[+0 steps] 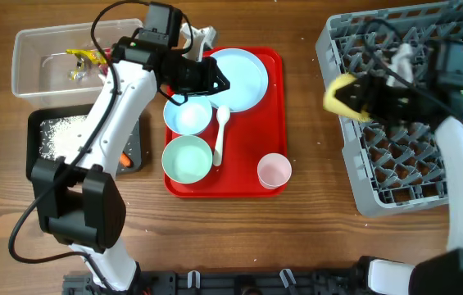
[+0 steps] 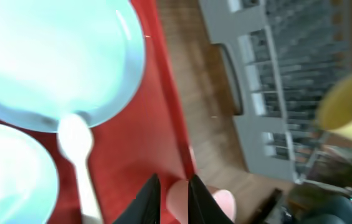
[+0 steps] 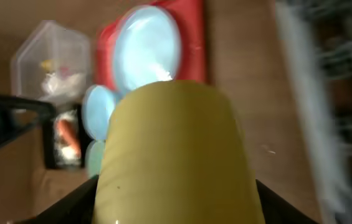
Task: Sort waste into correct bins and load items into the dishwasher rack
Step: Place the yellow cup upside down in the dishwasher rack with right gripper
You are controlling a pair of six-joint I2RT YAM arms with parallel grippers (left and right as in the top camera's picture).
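My right gripper (image 1: 352, 97) is shut on the yellow cup (image 1: 340, 94), held on its side above the left edge of the grey dishwasher rack (image 1: 403, 168). The cup (image 3: 176, 149) fills the right wrist view between both fingers. My left gripper (image 1: 218, 80) hovers over the red tray (image 1: 274, 106), between the pale blue plate (image 1: 241, 78) and the pale blue bowl (image 1: 188, 116). Its jaws (image 2: 172, 182) stand almost together with nothing in them. Below them I see the white spoon (image 2: 76, 142) and the pink cup (image 2: 222, 204). A teal bowl (image 1: 187, 159) sits at the tray's front left.
The clear tub (image 1: 30, 78) at the far left holds a yellow wrapper (image 1: 83, 57). In front of it the black tray (image 1: 38, 123) holds rice grains (image 1: 59, 135) and an orange carrot (image 1: 124, 161). Bare wood lies between the red tray and the rack.
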